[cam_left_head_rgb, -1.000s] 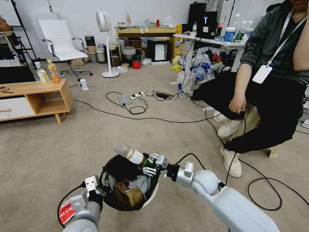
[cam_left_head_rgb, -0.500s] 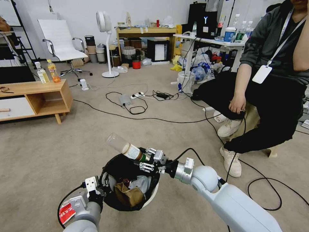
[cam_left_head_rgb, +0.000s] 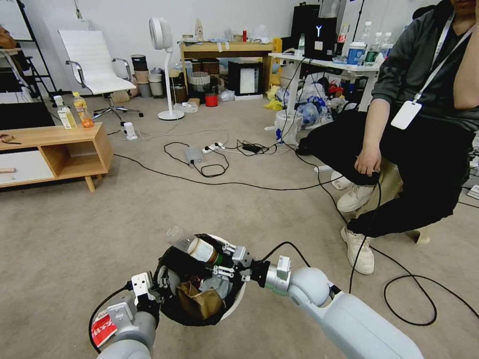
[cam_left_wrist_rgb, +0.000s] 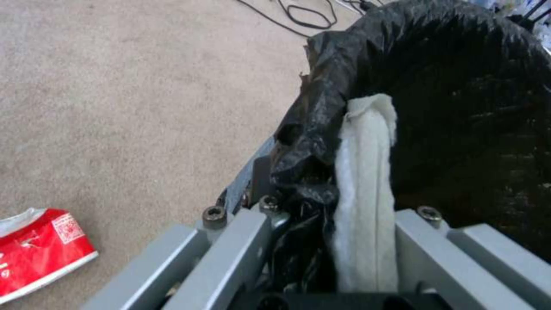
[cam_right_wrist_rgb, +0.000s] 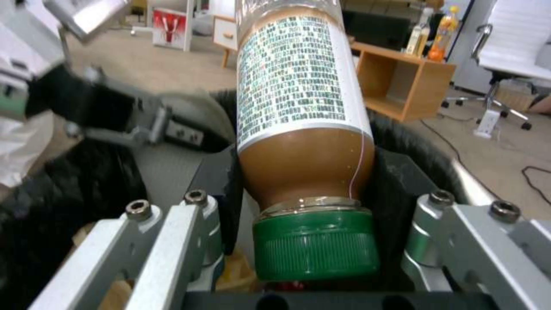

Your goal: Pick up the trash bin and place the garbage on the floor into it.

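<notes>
A: Head view first. Where do things stand?

B: The bin (cam_left_head_rgb: 199,284) hangs near the robot, low in the scene. The left tool (cam_left_head_rgb: 160,285) is clamped on the bin's left rim, pinching the black bag (cam_left_wrist_rgb: 321,129) and the white rim (cam_left_wrist_rgb: 367,193) together. The right tool (cam_left_head_rgb: 225,260) holds a bottle (cam_left_head_rgb: 192,244) by its neck, with the body slanting up and to the left over the bin's far edge.

A: How does that bottle look to handle?

B: Light, I'd judge, and stiff but smooth, so it could slip. In the right wrist view the tool's fingers sit on either side of the green cap (cam_right_wrist_rgb: 316,245), and the neck just above it looks like the surest place to grip.

A: And the bin?

B: Thin plastic and a loose bag. Held by one rim, it probably tilts easily, and the bag could slide under the grip.

A: Room inside?

B: Some. A brown paper bag (cam_left_head_rgb: 199,301) and crumpled tissue (cam_left_head_rgb: 219,284) already lie in it. The bottle is long beside the opening, so the far rim is the edge to watch.

A: Anything left on the floor (cam_left_head_rgb: 149,214)?

B: A red-and-white wrapper (cam_left_wrist_rgb: 40,249) on the carpet just left of the bin. Cables (cam_left_head_rgb: 209,172) lie farther off, and a seated person is at right.
</notes>
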Robot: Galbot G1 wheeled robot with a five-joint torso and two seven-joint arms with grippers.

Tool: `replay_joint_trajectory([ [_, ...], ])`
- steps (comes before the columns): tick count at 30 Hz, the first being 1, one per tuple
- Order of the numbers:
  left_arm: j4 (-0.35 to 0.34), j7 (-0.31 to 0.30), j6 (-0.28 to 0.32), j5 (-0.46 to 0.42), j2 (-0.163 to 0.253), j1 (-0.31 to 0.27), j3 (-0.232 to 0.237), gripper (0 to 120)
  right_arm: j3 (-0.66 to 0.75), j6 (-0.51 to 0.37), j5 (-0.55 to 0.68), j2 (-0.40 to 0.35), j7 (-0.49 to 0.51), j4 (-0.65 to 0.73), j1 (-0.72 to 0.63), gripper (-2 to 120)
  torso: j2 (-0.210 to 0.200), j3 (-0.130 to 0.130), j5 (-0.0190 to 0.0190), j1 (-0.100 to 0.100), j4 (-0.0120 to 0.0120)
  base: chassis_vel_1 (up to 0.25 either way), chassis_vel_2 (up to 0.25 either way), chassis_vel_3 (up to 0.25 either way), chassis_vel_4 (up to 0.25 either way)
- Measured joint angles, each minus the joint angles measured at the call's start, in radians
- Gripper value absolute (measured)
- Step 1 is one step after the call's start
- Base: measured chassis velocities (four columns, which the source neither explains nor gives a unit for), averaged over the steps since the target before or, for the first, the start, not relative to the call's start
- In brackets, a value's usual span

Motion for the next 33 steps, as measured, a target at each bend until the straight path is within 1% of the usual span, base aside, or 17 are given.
replay_joint_trajectory([
  [8,-0.002,0.0,0.0,-0.001,0.0,-0.001,0.0,6,-0.012,0.002,-0.012,0.005,0.027,-0.015,-0.002,44,0.0,0.0,0.0,0.0,-0.0001,0.0,0.0,0.0,0.0],
  [10,-0.002,0.001,0.0,-0.001,-0.001,-0.002,0.001,6,-0.011,0.002,-0.013,0.005,0.033,-0.012,-0.002,52,0.0,0.0,0.0,0.0,-0.0001,0.0,0.0,0.0,0.0],
  [11,-0.002,0.001,0.0,-0.001,-0.001,-0.002,0.001,6,-0.011,0.002,-0.013,0.005,0.033,-0.012,-0.002,52,0.0,0.0,0.0,0.0,-0.0001,0.0,0.0,0.0,0.0],
  [13,-0.002,0.001,0.0,-0.001,-0.002,-0.002,0.002,6,-0.009,0.001,-0.012,0.003,0.039,-0.003,-0.003,65,0.0,0.0,0.0,0.0,0.0,0.0,0.0,0.0,0.0],
  [14,-0.002,0.001,0.0,-0.001,-0.002,-0.002,0.002,6,-0.009,0.001,-0.012,0.003,0.039,-0.003,-0.003,65,0.0,0.0,0.0,0.0,0.0,0.0,0.0,0.0,0.0],
  [16,-0.002,0.001,0.0,-0.001,-0.002,-0.002,0.002,6,-0.008,0.0,-0.011,0.001,0.043,0.001,-0.003,74,0.0,0.0,0.0,0.0,0.0,0.0,0.0,0.0,0.0],
  [17,-0.002,0.001,0.0,-0.001,-0.002,-0.002,0.002,6,-0.008,0.0,-0.011,0.001,0.043,0.001,-0.003,74,0.0,0.0,0.0,0.0,0.0,0.0,0.0,0.0,0.0],
  [18,-0.002,0.001,0.0,-0.001,-0.002,-0.002,0.002,6,-0.008,0.0,-0.01,0.0,0.045,0.003,-0.003,79,0.0,0.0,0.0,0.0,-0.0001,0.0,0.0,0.0,0.0],
  [19,-0.002,0.001,0.0,-0.001,-0.003,-0.002,0.002,6,-0.008,0.0,-0.01,-0.002,0.047,0.005,-0.004,88,0.0,0.0,0.0,0.0,-0.0001,0.0,0.0,0.0,0.0],
  [20,-0.002,0.001,0.0,-0.001,-0.003,-0.002,0.002,6,-0.008,0.0,-0.01,-0.002,0.047,0.005,-0.004,88,0.0,0.0,0.0,0.0,-0.0001,0.0,0.0,0.0,0.0],
  [21,-0.002,0.001,0.0,-0.001,-0.003,-0.002,0.002,6,-0.008,-0.001,-0.009,-0.002,0.049,0.006,-0.004,95,0.0,0.0,0.0001,0.0,-0.0001,0.0,0.0,0.0,0.0],
  [22,-0.002,0.001,0.0,-0.001,-0.003,-0.002,0.002,6,-0.008,-0.001,-0.009,-0.002,0.049,0.006,-0.004,95,0.0,0.0,0.0001,0.0,-0.0001,0.0,0.0,0.0,0.0],
  [24,-0.002,0.001,0.0,-0.001,-0.004,-0.002,0.001,6,-0.008,-0.001,-0.009,-0.002,0.054,0.01,-0.004,99,0.0,0.0,0.0,0.0,-0.0001,0.0,0.0,0.0,0.0],
  [28,-0.003,0.001,0.0,-0.001,-0.003,-0.002,-0.001,6,-0.004,-0.001,-0.008,-0.002,0.06,0.023,-0.005,100,0.0,0.0,0.0001,0.0,0.0,0.0,0.0,0.0,0.0],
  [33,-0.005,0.0,0.0,-0.002,-0.001,-0.002,-0.003,6,0.036,-0.001,-0.001,-0.004,0.065,0.066,-0.004,100,0.0,0.0,0.0001,0.0,0.0,0.0,0.0,0.0,0.0],
])
